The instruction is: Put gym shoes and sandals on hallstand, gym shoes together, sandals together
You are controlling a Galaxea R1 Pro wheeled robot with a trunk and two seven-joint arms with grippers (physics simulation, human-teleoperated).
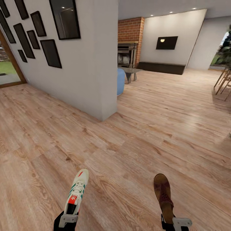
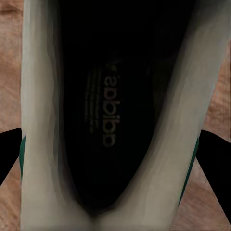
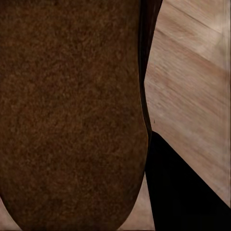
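Open wood-plank corridor floor (image 1: 134,138) runs ahead of you, past a grey wall (image 1: 93,64) hung with dark frames toward a brick fireplace (image 1: 130,41); your left gripper (image 1: 68,220) is clamped on a gym shoe (image 1: 76,191) at its heel, toe forward, and your right gripper (image 1: 176,223) is clamped on a sandal (image 1: 163,195) the same way; both ride clear of the planks; turn the base slowly to find the hallstand, keeping both wrists level so neither shoe swings or slips
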